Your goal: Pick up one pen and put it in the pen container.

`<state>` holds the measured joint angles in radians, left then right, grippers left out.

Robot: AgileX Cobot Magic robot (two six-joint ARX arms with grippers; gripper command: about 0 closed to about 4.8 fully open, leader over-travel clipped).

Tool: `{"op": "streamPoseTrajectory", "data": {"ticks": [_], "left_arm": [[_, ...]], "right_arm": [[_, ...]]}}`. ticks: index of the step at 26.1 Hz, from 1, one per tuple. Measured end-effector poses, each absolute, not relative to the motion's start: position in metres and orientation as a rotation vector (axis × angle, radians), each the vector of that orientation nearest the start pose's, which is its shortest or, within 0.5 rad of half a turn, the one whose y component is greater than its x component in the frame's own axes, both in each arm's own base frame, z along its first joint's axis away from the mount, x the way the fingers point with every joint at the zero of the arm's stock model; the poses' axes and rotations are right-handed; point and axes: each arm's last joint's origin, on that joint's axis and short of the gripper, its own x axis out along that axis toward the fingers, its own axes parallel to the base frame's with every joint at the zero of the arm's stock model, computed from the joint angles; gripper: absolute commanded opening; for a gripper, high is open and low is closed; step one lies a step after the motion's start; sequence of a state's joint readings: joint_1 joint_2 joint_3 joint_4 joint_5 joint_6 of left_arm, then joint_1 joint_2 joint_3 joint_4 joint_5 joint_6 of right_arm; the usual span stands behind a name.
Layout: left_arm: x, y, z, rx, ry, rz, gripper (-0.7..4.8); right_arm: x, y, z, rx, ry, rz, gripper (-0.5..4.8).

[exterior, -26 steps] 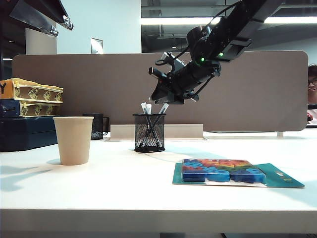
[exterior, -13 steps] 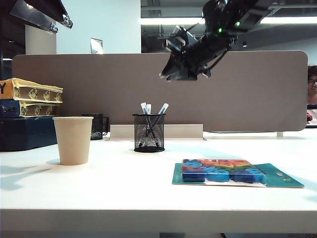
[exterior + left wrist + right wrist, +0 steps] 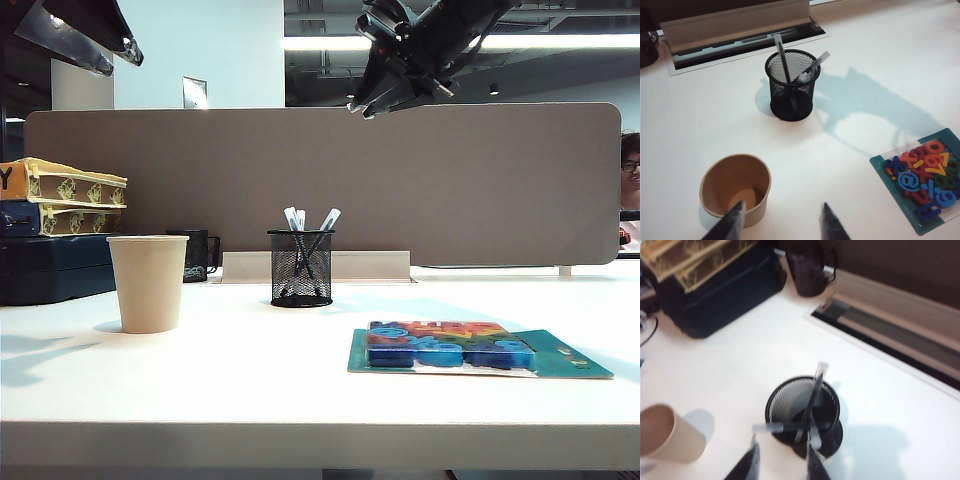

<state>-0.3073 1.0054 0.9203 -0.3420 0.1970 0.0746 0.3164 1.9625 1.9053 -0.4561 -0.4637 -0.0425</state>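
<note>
White desk: "@" among foam letters [image 3: 922, 175]; left claw [image 3: 782, 222] apart, right claw [image 3: 781, 462] apart (empty).

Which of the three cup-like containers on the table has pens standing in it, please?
The black mesh pen container, mid-table. The beige paper cup is empty inside, and no pens rise from the dark mug by the divider.

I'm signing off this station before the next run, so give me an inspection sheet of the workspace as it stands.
Surface: white table, no spills seen.
Job's things: pens standing in the black mesh pen container; none lying loose.
Clutter: beige paper cup, tray of coloured letters, dark mug, stacked boxes.
Grippers: right claw high above the container, empty; left claw open, empty, above the paper cup.
Cables: a black one on the table by the stacked boxes.
Surroundings: brown divider panel; person behind it.
</note>
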Motion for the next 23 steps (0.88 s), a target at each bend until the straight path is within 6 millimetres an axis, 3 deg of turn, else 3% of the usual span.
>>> {"op": "streamPoseTrajectory", "data": {"ticks": [8, 11, 17, 23], "left_arm": [[0.182, -0.064, 0.337, 0.111, 0.371, -0.51, 1.92], [0.175, -0.06, 0.341, 0.119, 0.362, -0.477, 1.92], [0.161, -0.056, 0.344, 0.12, 0.352, -0.472, 1.92], [0.144, -0.05, 0.33, 0.1, 0.36, -0.469, 1.92]], "right_arm": [[0.378, 0.136, 0.402, -0.07, 0.448, 0.747, 1.17], [0.368, 0.132, 0.409, -0.093, 0.462, 0.725, 1.17], [0.341, 0.121, 0.402, -0.122, 0.509, 0.64, 1.17], [0.305, 0.107, 0.419, -0.133, 0.413, 0.596, 1.17]]}}
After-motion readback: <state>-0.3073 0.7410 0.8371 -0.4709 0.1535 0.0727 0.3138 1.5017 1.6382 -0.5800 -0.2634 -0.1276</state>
